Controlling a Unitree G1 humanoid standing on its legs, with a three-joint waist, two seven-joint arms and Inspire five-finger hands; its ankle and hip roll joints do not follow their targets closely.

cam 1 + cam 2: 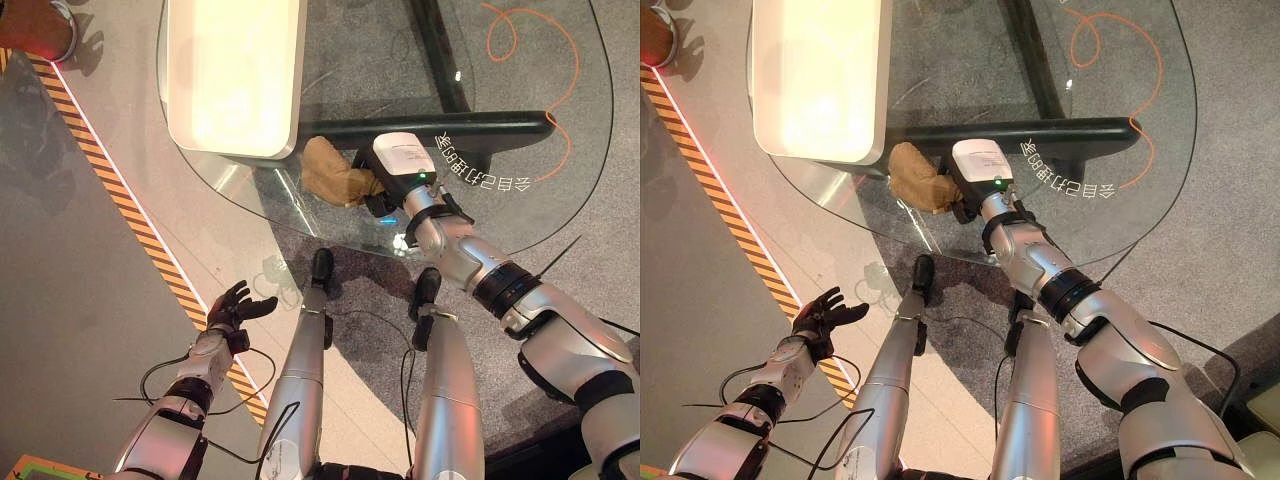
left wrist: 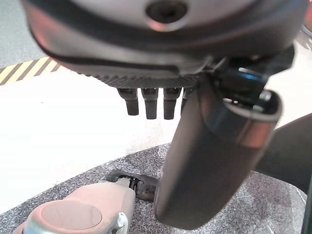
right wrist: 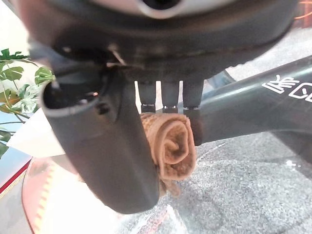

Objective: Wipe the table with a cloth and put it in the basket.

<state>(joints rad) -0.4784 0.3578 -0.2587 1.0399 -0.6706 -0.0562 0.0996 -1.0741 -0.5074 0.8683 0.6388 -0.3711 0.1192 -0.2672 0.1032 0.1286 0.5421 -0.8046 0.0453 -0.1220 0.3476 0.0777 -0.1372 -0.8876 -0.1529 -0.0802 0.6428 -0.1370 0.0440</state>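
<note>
Down by the striped floor tape (image 1: 120, 195), nearest to where the robot stands, the left hand (image 1: 235, 305) hangs in the air off the table, its fingers (image 2: 148, 102) loosely spread and straight, with nothing in them. Further out, the right arm reaches over the near edge of the glass table (image 1: 240, 185). The right hand (image 1: 385, 195) rests low on the glass, thumb on one side and fingers (image 3: 170, 100) on the other, closed around a rolled tan cloth (image 1: 335, 170). In the wrist view the roll sits between the fingers and the thumb (its spiral end plainly showing). The cloth bunches out from the hand toward the robot's left, lying on the glass just beside the white tray (image 1: 235, 75), close to its near corner. Beyond the hand a dark bar (image 1: 440, 125) runs under the glass.
</note>
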